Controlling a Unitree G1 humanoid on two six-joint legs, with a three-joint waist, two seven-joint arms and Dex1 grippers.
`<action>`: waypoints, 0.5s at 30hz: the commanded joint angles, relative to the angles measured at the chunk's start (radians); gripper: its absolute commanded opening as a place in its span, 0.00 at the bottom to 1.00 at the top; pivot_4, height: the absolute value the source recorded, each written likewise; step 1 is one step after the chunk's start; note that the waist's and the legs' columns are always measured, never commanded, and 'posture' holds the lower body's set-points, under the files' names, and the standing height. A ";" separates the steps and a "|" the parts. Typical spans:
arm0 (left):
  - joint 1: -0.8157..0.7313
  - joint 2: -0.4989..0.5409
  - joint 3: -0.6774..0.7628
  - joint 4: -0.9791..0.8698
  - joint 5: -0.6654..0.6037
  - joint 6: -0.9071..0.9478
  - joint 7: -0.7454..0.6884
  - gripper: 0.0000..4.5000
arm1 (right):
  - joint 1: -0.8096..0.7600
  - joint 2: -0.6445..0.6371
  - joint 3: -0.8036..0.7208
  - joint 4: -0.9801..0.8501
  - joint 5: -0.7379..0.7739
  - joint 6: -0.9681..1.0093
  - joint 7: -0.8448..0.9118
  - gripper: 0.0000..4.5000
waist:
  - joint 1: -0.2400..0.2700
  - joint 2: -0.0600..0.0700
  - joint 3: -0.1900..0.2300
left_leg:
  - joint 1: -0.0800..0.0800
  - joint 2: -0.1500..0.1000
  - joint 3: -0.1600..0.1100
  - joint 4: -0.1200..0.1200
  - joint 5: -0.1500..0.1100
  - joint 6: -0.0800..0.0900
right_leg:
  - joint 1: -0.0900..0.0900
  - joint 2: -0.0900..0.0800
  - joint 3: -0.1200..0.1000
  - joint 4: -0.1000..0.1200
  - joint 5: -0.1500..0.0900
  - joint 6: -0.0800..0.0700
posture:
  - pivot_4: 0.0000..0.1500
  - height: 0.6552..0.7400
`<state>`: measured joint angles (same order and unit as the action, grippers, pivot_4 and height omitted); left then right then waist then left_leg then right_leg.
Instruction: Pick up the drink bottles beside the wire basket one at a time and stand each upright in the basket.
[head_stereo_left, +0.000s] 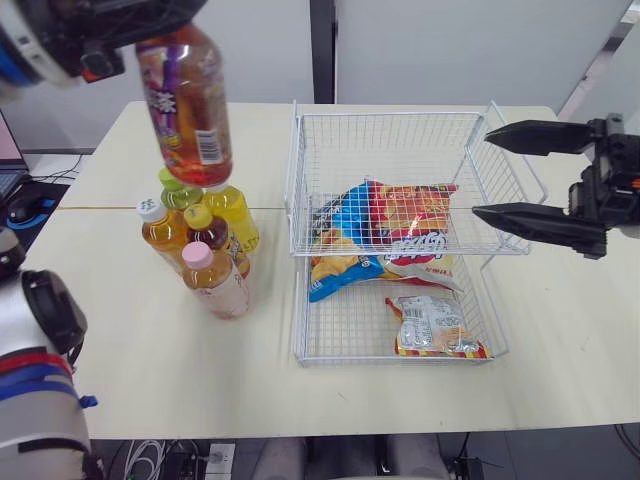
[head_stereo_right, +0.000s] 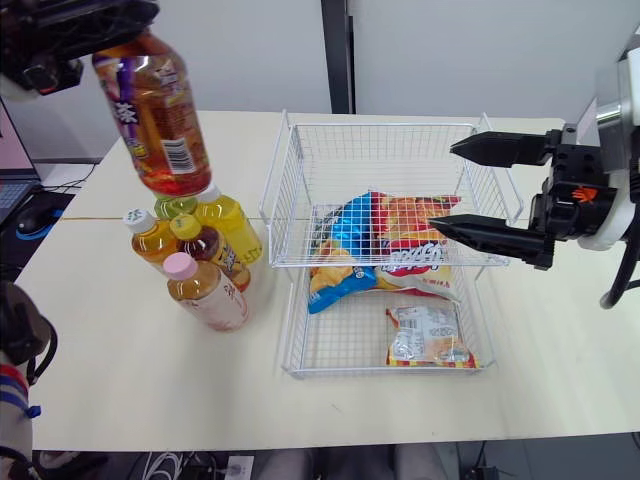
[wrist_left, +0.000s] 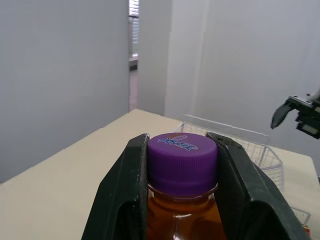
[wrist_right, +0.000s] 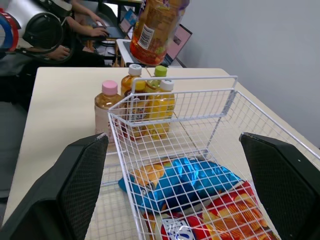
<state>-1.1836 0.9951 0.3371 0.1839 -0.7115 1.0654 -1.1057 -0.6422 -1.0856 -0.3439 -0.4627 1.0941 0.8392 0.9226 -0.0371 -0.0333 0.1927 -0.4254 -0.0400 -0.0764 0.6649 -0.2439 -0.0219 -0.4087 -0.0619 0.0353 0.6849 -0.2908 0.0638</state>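
Observation:
My left gripper (wrist_left: 182, 145) is shut on the purple cap of an amber tea bottle (head_stereo_left: 185, 100), held high and tilted above the bottles on the table. Several bottles stand upright left of the basket: a pink-capped one (head_stereo_left: 215, 285), a white-capped amber one (head_stereo_left: 160, 228), a yellow-capped dark one (head_stereo_left: 210, 232), a yellow drink (head_stereo_left: 235, 212) and a green-capped one (head_stereo_left: 175, 190). The white wire basket (head_stereo_left: 400, 115) stands at mid-table. My right gripper (head_stereo_left: 482, 175) hangs open at the basket's right rim, holding nothing.
Snack bags lie in the basket: a red and blue chips bag (head_stereo_left: 400, 230) and a small packet (head_stereo_left: 435, 325) nearer the front. A laptop (head_stereo_left: 10, 170) sits off the table's left edge. People sit at a desk (wrist_right: 75, 30) beyond the table.

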 joint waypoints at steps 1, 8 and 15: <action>0.101 0.099 0.192 -0.102 -0.044 0.023 0.046 0.30 | -0.039 0.029 0.025 -0.015 0.011 -0.035 0.019 1.00 | -0.004 0.000 0.000 | 0.000 0.000 0.000 0.000 0.000 0.000 | 0.000 0.000 0.000 0.000 0.000 0.000 | 1.00 1.00; 0.460 0.140 0.506 -0.193 -0.052 0.047 0.100 0.30 | -0.098 0.107 0.121 0.030 -0.041 -0.081 0.081 1.00 | -0.010 0.000 0.000 | 0.000 0.000 0.001 0.000 0.000 0.000 | -0.002 0.000 0.001 0.004 0.000 0.000 | 1.00 1.00; 0.822 0.011 0.726 -0.379 -0.085 0.011 0.126 0.30 | -0.147 0.158 0.181 0.066 -0.066 -0.094 0.148 1.00 | 0.009 -0.002 0.000 | 0.002 0.001 0.001 0.000 0.000 0.000 | -0.001 -0.005 0.002 0.004 0.001 -0.001 | 1.00 1.00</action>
<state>-0.3543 0.9905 0.9852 -0.1214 -0.7531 1.1192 -0.9873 -0.7652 -0.9265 -0.1506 -0.3874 1.0331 0.7661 1.0534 -0.0282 -0.0354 0.1924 -0.4235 -0.0391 -0.0761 0.6650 -0.2440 -0.0218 -0.4096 -0.0669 0.0373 0.6890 -0.2899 0.0621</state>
